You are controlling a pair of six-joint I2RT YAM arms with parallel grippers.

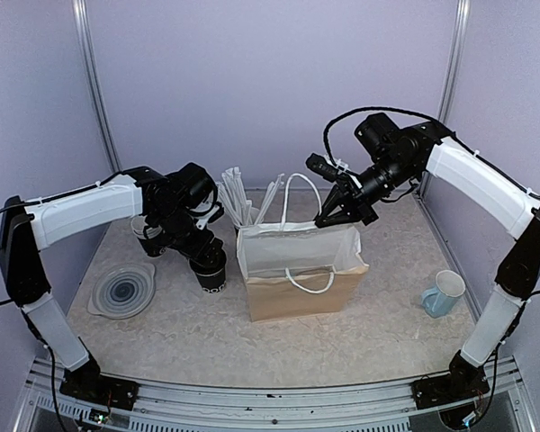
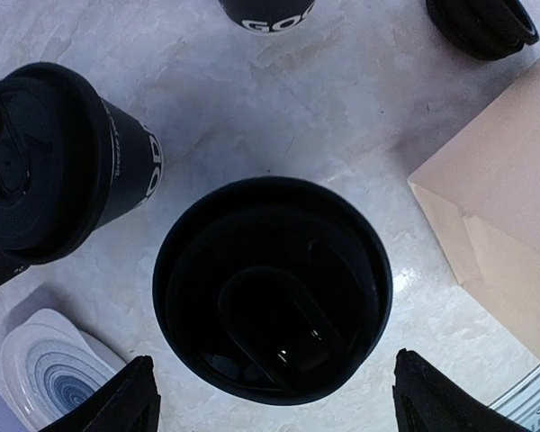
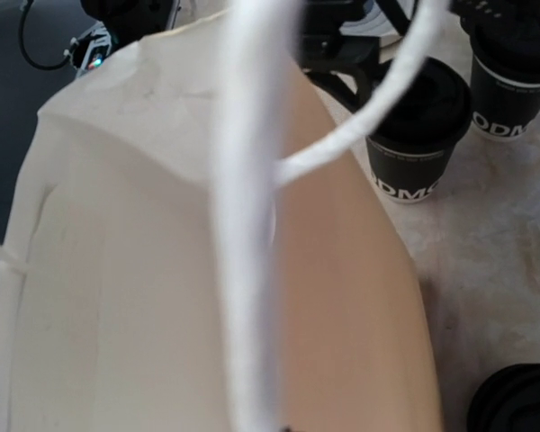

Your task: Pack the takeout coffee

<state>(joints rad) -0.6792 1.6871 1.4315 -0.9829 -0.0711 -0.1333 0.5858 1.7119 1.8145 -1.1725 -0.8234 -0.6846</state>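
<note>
The takeout coffee (image 1: 212,275), a black paper cup with a white band near its base and a black lid, stands just left of the paper bag (image 1: 297,270). In the left wrist view its lid (image 2: 272,288) fills the middle. My left gripper (image 1: 201,252) hangs right above it, open, with a fingertip (image 2: 137,400) on each side of the lid (image 2: 279,405). My right gripper (image 1: 331,216) is at the bag's back rim, shut on the bag's white rope handle (image 3: 247,270). Its fingers are hidden in the right wrist view.
More black lidded cups stand near the coffee (image 2: 54,162) (image 2: 265,13), and a loose lid (image 2: 481,27) lies by the bag. A blue-grey plate (image 1: 123,290) lies at the left, white straws (image 1: 238,198) stand behind the bag, and a pale blue mug (image 1: 444,293) stands at the right.
</note>
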